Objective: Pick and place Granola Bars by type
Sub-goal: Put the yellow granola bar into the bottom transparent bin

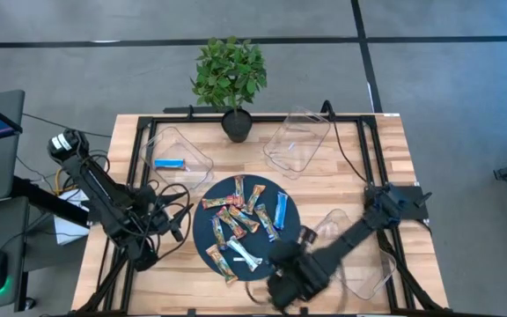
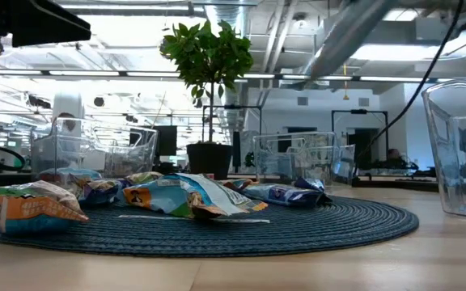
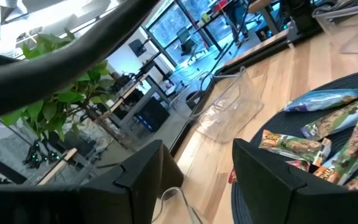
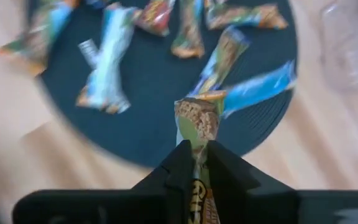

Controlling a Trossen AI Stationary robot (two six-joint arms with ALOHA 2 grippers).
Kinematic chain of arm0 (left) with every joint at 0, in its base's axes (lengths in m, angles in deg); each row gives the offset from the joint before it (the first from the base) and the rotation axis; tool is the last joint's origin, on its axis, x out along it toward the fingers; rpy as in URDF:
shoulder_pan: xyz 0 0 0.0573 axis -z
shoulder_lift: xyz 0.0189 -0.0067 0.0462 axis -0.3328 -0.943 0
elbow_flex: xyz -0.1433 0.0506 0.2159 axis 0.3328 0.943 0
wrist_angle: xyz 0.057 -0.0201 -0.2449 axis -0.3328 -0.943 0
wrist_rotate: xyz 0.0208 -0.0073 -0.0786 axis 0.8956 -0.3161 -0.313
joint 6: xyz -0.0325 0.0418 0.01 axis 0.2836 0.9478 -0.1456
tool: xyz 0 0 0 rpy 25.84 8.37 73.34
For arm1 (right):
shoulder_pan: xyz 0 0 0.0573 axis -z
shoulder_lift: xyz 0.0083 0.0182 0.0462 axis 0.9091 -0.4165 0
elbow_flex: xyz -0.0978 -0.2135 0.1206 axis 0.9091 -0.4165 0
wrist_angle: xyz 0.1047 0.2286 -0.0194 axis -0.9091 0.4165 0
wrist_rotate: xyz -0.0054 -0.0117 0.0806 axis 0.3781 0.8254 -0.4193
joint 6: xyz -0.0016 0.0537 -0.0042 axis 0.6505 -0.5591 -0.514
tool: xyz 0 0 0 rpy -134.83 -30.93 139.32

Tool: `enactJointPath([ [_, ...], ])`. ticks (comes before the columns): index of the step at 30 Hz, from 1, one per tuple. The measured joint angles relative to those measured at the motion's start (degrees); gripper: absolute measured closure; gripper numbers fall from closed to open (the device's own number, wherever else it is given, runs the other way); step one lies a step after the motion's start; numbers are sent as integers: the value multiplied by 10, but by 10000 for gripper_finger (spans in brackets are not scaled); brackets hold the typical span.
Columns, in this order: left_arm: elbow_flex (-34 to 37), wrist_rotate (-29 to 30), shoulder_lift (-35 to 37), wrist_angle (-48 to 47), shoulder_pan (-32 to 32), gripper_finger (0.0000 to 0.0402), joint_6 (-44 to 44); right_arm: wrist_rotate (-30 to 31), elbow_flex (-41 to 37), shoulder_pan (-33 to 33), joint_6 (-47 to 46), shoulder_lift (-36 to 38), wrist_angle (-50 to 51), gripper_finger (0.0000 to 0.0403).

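Several wrapped granola bars (image 1: 240, 220), blue, orange-brown and gold-green, lie on a round dark mat (image 1: 202, 236); they also show in the low view (image 2: 176, 194). One blue bar (image 1: 170, 164) lies in the clear tray (image 1: 183, 150) at the far left. My right gripper (image 4: 194, 152) is over the mat's near right edge (image 1: 286, 269), shut on a gold-green bar (image 4: 196, 121). My left gripper (image 3: 197, 155) is open and empty at the mat's left edge (image 1: 181, 224). My right gripper pinches the gold-green bar between its two fingers (image 4: 179, 163), which come from above and lie along it. One end of the bar (image 4: 196, 117) sticks out past the fingertips. The bar is lifted clear above the mat.
A potted plant (image 1: 230, 79) stands at the table's far edge. A second clear tray (image 1: 299, 139) lies at the far middle right and a third (image 1: 363, 260) at the near right, beside my right arm. Black cables run along the table's left and right sides.
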Motion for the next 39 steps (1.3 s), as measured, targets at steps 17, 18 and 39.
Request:
enactJointPath([
  [17, 0, -14, 0, -7, -5, 212, 1, -24, -2, 125, 190, -89, -87, 392],
  [18, 0, -14, 0, -8, -5, 212, 1, -25, -2, 126, 191, -94, -75, 393],
  [39, 0, -13, 0, -7, -5, 212, 1, -69, -3, 126, 200, -123, -78, 347],
])
